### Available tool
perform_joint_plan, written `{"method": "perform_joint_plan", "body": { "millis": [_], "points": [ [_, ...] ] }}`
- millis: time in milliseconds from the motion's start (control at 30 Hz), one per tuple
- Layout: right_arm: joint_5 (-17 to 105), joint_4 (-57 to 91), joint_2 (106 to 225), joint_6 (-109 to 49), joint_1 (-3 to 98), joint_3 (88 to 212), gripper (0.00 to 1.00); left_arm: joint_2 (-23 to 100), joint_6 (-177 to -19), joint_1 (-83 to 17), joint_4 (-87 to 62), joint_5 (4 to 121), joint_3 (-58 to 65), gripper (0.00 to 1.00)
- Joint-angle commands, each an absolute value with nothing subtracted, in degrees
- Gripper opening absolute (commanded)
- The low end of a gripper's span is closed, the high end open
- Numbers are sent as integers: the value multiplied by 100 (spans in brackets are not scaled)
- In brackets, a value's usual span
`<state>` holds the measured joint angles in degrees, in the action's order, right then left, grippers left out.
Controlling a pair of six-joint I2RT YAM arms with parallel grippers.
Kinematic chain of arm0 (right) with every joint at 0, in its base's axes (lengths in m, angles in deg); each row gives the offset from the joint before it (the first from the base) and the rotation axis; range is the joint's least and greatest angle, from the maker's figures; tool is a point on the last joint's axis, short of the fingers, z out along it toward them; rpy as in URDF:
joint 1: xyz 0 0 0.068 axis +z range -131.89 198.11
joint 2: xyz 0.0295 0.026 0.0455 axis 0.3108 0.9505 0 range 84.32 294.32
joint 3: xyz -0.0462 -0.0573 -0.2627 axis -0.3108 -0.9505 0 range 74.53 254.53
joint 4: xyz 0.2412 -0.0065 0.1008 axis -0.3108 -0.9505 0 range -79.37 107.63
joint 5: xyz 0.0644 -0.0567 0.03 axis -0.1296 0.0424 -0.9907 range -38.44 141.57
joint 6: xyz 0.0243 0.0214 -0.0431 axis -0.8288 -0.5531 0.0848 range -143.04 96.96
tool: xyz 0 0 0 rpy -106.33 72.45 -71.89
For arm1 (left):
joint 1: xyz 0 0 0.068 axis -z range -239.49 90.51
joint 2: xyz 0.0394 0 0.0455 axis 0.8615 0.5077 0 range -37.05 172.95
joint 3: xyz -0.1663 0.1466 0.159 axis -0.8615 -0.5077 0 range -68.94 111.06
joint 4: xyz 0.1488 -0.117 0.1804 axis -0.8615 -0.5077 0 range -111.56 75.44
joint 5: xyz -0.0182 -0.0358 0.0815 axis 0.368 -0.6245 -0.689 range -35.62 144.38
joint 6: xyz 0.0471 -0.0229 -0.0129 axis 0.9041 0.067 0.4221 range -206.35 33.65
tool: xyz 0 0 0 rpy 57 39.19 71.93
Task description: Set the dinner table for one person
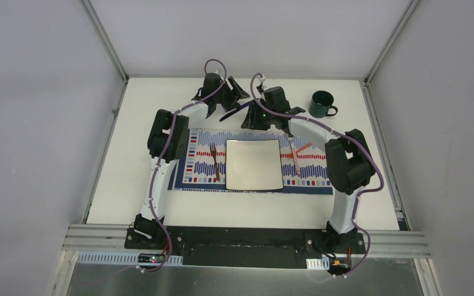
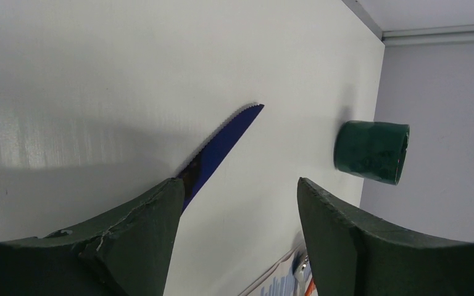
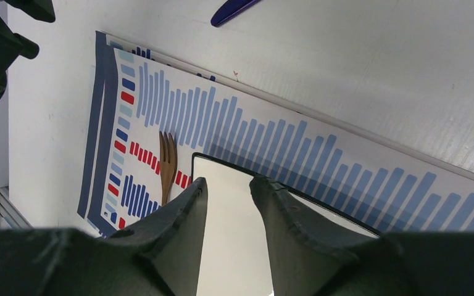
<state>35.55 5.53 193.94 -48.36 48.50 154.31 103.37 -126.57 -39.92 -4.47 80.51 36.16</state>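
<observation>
The dinner table (image 1: 141, 203), a large plain white matte tabletop with aluminium frame edges, filled the floor of the enclosure, and both arms reached out over its far half. A rectangular placemat striped in blue, red and white (image 1: 311, 179) lay across the middle of it. A square white plate (image 1: 254, 164) sat on the mat's centre. A brown fork (image 1: 215, 163) lay on the mat just left of the plate, tines pointing away from the arm bases. On the mat to the right of the plate lay a utensil with an orange and white handle (image 1: 296, 156), too small for me to tell what kind.

Beyond the mat, on bare tabletop, lay a dark blue serrated knife (image 2: 222, 145). The left gripper (image 2: 239, 185) hung over it with its jaws spread wide and nothing between them. One finger (image 2: 154, 216) covered the knife's near end. I could not tell whether it touched.

The right gripper (image 3: 228, 182) hovered above the plate's far edge, jaws partly apart and empty. A dark green mug (image 1: 321, 103) stood near the table's far right corner, well apart from the mat.
</observation>
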Motion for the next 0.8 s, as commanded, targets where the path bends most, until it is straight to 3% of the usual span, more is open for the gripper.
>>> {"method": "perform_joint_plan", "body": {
  "millis": [0,467,767],
  "points": [
    [3442,836,19051,-4913,4920,15387,41,9948,-12475,-3945,-792,8073,3663,71],
    [3605,771,18784,-4844,4974,15146,41,9879,-12009,-4347,-1776,8062,4623,71],
    [3946,582,18683,-4818,4912,15143,41,9912,-11328,-4570,-3440,7154,4785,68]
  ]
}}
